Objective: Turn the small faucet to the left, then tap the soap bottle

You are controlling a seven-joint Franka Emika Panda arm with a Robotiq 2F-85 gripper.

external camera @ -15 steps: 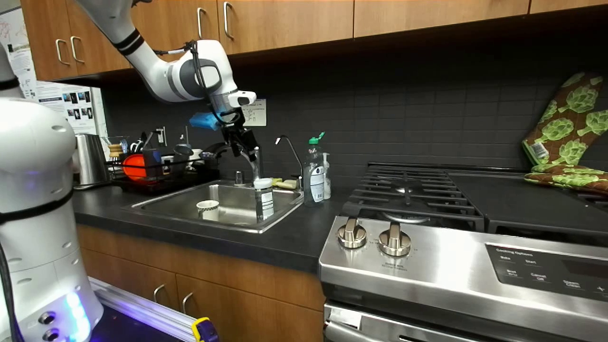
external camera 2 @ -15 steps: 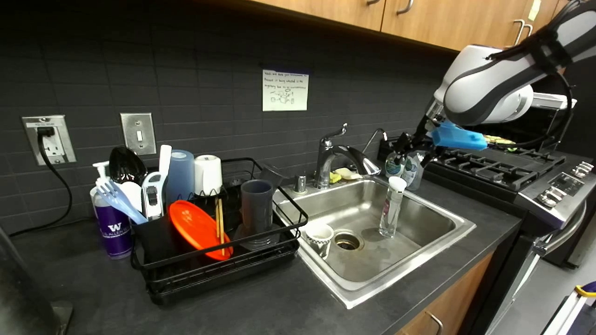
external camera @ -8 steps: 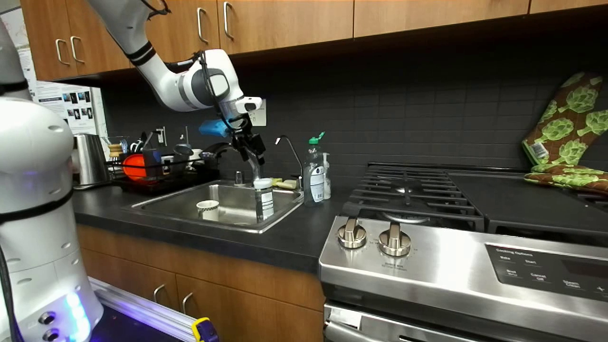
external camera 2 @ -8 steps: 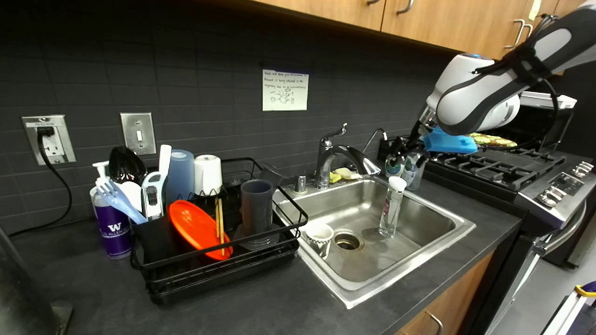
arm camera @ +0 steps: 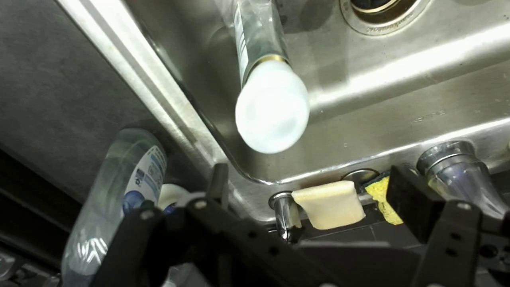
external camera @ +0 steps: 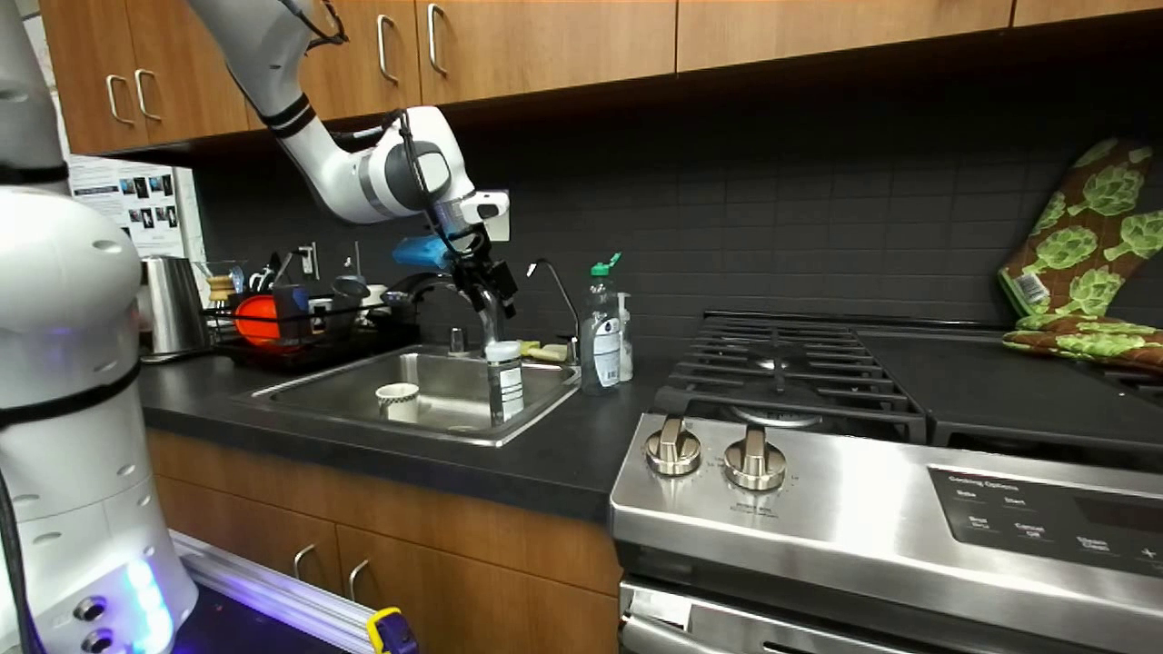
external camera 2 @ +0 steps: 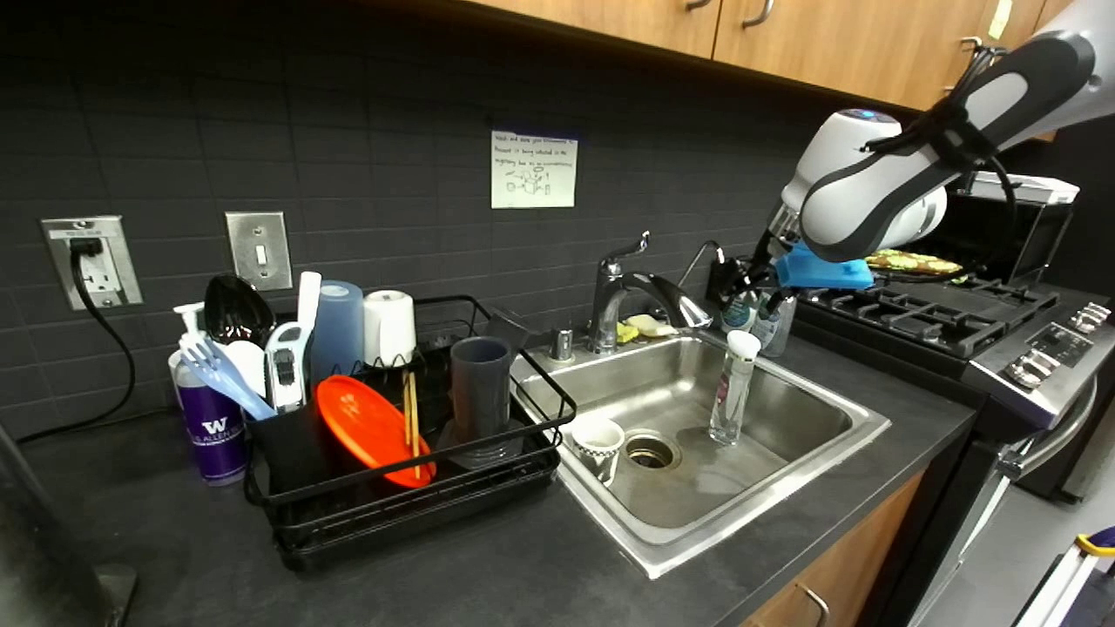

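The small faucet (external camera: 565,300), a thin silvery gooseneck, stands at the sink's back right corner. It also shows in an exterior view (external camera 2: 694,263); its base shows in the wrist view (arm camera: 286,213). The soap bottle (external camera: 600,338), clear with a green top, stands on the counter right of it, and in the wrist view (arm camera: 131,179) at lower left. My gripper (external camera: 495,306) hangs above the back of the sink, left of the small faucet. In the wrist view the gripper (arm camera: 314,191) is open with nothing held. The faucet's upper neck is hidden behind the left finger.
A white-capped bottle (external camera 2: 736,387) and a cup (external camera 2: 598,444) stand in the sink. The larger main faucet (external camera 2: 605,305) is close to my gripper. A pump bottle (external camera: 625,341) stands behind the soap bottle. Sponges (arm camera: 330,203) lie behind the sink. Cabinets (external camera: 545,50) hang overhead.
My gripper has moved down and to the right, closer to the small faucet, in an exterior view. The small faucet and the bottles have not moved.
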